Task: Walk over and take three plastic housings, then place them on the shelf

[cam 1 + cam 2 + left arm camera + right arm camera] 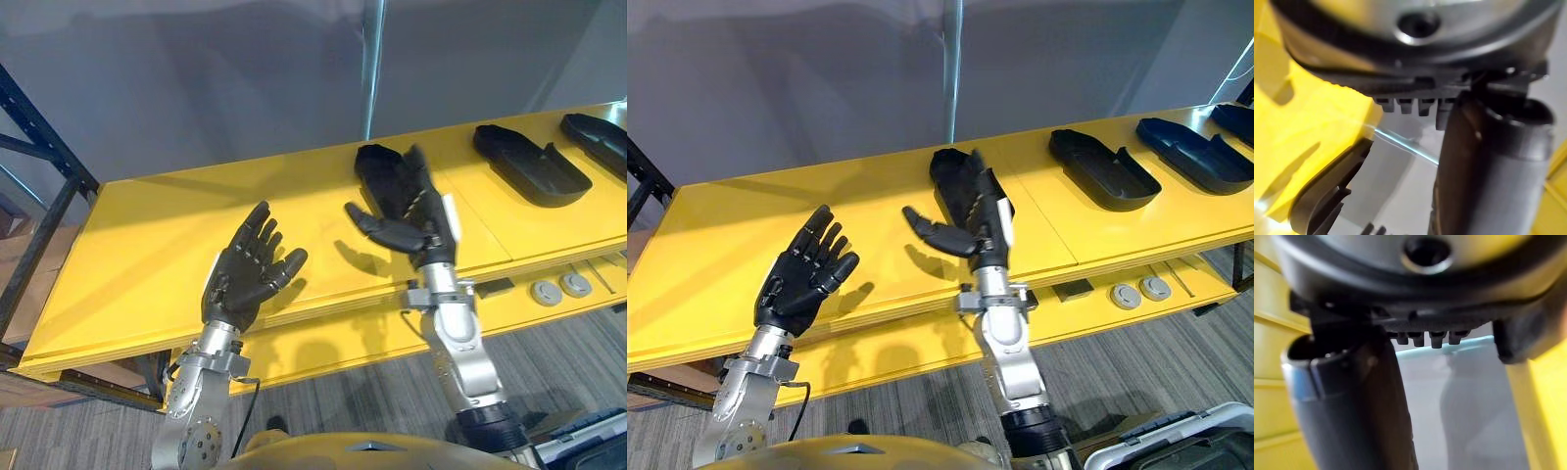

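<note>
Four black plastic housings lie in a row on the yellow shelf (147, 245): one at the middle (375, 164) and three further right (532, 164). My right hand (416, 211) is open, fingers straight and thumb spread, over the near end of the middle housing (955, 176) and covering part of it. Whether it touches the housing I cannot tell. My left hand (240, 274) hovers open above bare shelf to the left, with relaxed fingers, holding nothing. Its thumb (1488, 161) shows in the left wrist view.
A lower yellow ledge holds two round grey discs (560, 289) and a small dark block (495, 287). A dark blue rack upright (39, 127) stands at the left. A grey wall backs the shelf. A case (588, 441) lies on the grey floor at lower right.
</note>
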### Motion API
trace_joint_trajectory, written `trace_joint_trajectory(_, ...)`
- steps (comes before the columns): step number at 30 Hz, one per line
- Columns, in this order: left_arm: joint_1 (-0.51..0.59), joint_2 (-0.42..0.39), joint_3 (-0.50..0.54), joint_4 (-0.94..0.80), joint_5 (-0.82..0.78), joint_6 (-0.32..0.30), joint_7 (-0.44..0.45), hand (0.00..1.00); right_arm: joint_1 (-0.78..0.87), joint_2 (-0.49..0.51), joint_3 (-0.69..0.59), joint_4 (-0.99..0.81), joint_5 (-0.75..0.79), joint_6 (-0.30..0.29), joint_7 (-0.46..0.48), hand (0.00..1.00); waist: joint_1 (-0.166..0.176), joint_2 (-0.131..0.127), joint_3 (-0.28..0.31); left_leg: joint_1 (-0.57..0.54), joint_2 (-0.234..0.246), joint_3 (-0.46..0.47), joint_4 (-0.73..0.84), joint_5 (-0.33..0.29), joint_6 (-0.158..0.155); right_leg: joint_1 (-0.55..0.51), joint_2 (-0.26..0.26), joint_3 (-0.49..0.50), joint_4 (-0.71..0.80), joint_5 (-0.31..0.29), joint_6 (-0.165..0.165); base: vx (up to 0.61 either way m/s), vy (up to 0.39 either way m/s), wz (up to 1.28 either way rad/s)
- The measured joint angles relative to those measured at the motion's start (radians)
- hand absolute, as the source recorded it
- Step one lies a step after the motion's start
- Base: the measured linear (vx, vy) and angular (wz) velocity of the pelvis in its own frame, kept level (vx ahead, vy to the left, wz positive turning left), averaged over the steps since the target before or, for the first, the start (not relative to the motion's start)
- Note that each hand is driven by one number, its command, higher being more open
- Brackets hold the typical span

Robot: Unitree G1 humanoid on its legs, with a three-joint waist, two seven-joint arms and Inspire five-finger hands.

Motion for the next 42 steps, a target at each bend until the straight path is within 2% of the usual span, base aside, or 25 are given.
trace_joint_trajectory(9,-0.002,0.0,-0.003,0.0,0.0,0.0,-0.019,1.0,-0.005,-0.047,-0.139,-0.009,0.01,-0.006,-0.019,1.0,-0.028,-0.002,0.005,0.0,0.008,0.024,0.002,-0.002,-0.003,-0.02,0.008,0.023,0.003,0.001,0.0,0.02,-0.002,-0.08)
trace_joint_trajectory(19,-0.035,0.019,-0.054,0.0,0.0,0.003,-0.026,1.0,-0.011,-0.117,-0.203,0.063,-0.005,0.123,-0.015,1.0,-0.037,0.006,0.025,-0.002,0.01,0.031,0.031,-0.027,-0.005,-0.021,0.006,0.039,0.007,0.002,0.002,0.01,0.004,-0.04)
trace_joint_trajectory(24,-0.037,0.02,-0.075,0.0,0.0,0.021,-0.037,1.0,-0.011,-0.117,-0.213,0.1,-0.005,0.18,-0.008,1.0,-0.04,0.008,0.027,-0.001,0.012,0.03,0.046,-0.033,-0.005,-0.012,0.005,0.039,0.006,0.001,0.002,0.0,0.0,0.0)
trace_joint_trajectory(31,-0.035,0.038,-0.076,0.0,0.0,0.027,-0.058,1.0,-0.014,-0.118,-0.214,0.159,0.001,0.223,0.066,1.0,-0.038,0.003,0.049,0.005,0.014,0.025,0.067,-0.047,-0.003,0.004,0.003,0.038,0.012,-0.004,0.003,0.0,0.0,0.0)
trace_joint_trajectory(38,-0.028,0.039,-0.074,0.0,0.0,0.045,-0.081,1.0,-0.014,-0.155,-0.191,0.205,0.01,0.228,0.176,1.0,-0.036,0.005,0.05,0.0,0.015,0.002,0.067,-0.041,-0.003,0.009,0.002,0.02,0.021,-0.007,0.002,0.0,0.0,0.07)
trace_joint_trajectory(42,-0.02,0.047,-0.074,0.0,0.001,0.049,-0.095,1.0,-0.014,-0.156,-0.171,0.21,0.011,0.228,0.207,1.0,-0.037,0.005,0.051,0.004,0.016,-0.008,0.067,-0.041,-0.004,0.019,0.003,0.014,0.02,-0.008,0.002,0.01,-0.001,0.06)
